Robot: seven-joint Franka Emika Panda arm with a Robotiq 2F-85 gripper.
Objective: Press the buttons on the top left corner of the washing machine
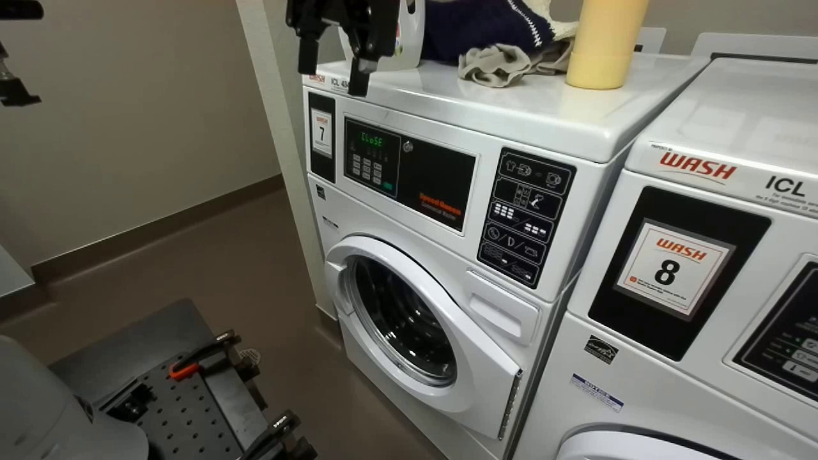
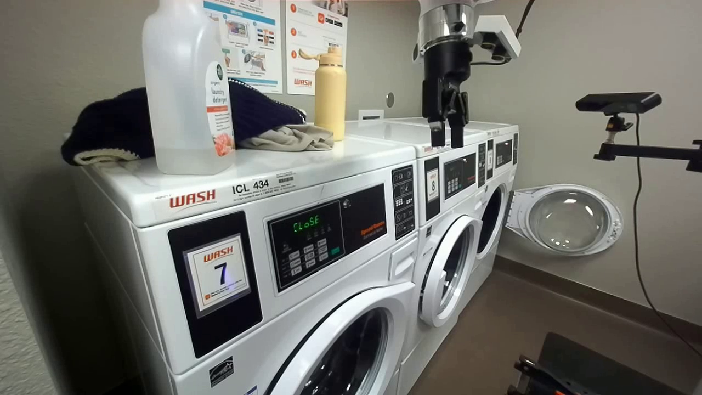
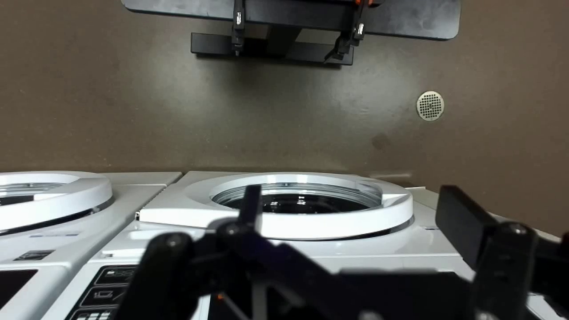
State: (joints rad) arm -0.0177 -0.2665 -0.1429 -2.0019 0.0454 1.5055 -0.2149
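Two fingers [image 3: 460, 222] stand wide apart; the gripper [image 2: 447, 137] hangs pointing down, apart from the buttons [image 1: 367, 169]; those sit right below a glowing green display [image 1: 372, 140], upper left on the front of the washing machine [image 1: 441, 252] marked 7; up on top, a detergent bottle [image 2: 186, 104] and a yellow bottle [image 2: 330, 99] stand upright, dark blue fabric [image 2: 263, 109] heaped beside them.

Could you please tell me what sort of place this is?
Most likely a shared laundry room: the front-loading washing machine labelled 7 stands beside a white machine labelled 8, and a laundry detergent bottle stands on top of number 7.
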